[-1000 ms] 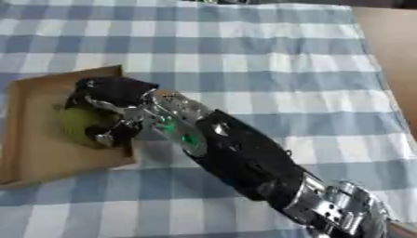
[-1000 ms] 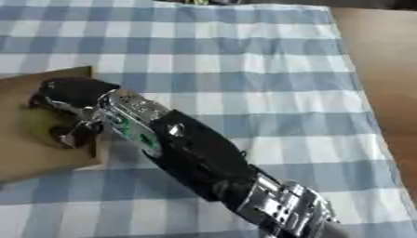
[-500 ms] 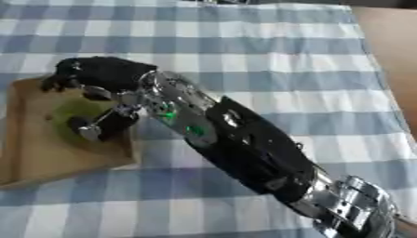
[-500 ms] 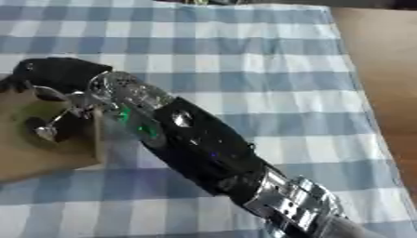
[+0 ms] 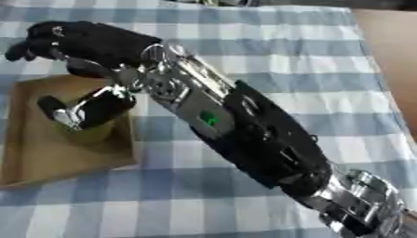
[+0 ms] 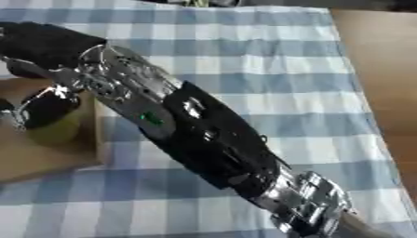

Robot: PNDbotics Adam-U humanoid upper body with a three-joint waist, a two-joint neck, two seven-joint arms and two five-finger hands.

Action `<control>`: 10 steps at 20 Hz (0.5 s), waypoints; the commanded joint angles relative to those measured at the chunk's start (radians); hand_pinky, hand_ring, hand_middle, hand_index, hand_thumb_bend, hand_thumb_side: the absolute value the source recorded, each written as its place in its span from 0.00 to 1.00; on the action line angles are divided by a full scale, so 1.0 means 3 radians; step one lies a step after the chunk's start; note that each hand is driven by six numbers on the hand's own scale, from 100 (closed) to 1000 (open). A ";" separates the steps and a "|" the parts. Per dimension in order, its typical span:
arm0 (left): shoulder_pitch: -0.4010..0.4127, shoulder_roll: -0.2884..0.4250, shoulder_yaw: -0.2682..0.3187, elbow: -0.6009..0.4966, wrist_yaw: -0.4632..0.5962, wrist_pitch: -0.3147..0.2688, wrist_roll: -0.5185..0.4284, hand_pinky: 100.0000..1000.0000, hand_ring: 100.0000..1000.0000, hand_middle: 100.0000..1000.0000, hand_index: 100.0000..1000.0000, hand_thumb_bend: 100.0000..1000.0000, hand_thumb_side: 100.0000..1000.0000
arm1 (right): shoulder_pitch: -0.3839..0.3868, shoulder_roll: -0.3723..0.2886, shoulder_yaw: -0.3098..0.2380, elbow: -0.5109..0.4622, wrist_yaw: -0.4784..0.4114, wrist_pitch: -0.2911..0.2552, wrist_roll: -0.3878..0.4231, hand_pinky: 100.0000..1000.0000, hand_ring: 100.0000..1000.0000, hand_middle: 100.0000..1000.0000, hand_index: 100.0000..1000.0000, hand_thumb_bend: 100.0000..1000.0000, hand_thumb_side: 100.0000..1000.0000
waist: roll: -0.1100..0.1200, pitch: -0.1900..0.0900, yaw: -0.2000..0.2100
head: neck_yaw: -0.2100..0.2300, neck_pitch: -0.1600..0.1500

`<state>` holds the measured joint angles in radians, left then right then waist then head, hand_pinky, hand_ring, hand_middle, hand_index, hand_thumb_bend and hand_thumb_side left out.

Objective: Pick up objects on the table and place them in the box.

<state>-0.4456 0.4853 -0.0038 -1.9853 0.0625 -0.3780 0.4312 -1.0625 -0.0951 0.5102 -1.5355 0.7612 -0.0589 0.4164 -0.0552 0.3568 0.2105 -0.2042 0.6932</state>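
Observation:
A yellow-green rounded object (image 5: 86, 134) lies in the shallow cardboard box (image 5: 36, 158) at the table's left edge. My right arm reaches across from the lower right, and its black hand (image 5: 85, 42) hovers over the box's far rim. The hand is open: its fingers are spread and raised towards the upper left, away from the object. The thumb (image 5: 94, 108) hangs down just above the object and covers its top; I cannot tell if they touch. The left hand shows in neither view.
A blue-and-white checked cloth (image 5: 309, 69) covers the table. Bare brown wood (image 5: 397, 56) shows past the cloth's right edge. My forearm (image 5: 252, 135) lies diagonally over the middle of the cloth and hides what is under it.
The right hand, which was curled round the yellow-green object in the box, has opened and its fingers have lifted up and away. The object stays in the box.

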 commanded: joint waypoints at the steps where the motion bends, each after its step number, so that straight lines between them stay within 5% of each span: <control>1: -0.0013 0.0080 0.0032 -0.0049 -0.0004 -0.0013 0.0003 0.63 0.54 0.49 0.76 0.00 0.43 | -0.0013 -0.0190 -0.0131 -0.0278 -0.0109 0.0163 -0.0086 0.91 1.00 0.73 0.91 0.00 0.04 | 0.0036 -0.0089 -0.0008 | 0.0019 -0.0005; 10: 0.0024 0.0098 0.0066 -0.0049 -0.0043 -0.0019 0.0058 0.63 0.54 0.49 0.75 0.00 0.43 | 0.0290 -0.1094 -0.0701 -0.0961 -0.0649 0.0552 -0.0829 0.88 0.97 0.64 0.80 0.00 0.04 | 0.0043 -0.0091 -0.0058 | 0.0163 -0.0019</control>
<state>-0.4315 0.4869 0.0025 -1.9853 0.0561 -0.3831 0.4427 -0.9620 -0.3752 0.3325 -1.7805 0.6003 0.0962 0.2003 -0.0497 0.3542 0.1918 -0.1625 0.6932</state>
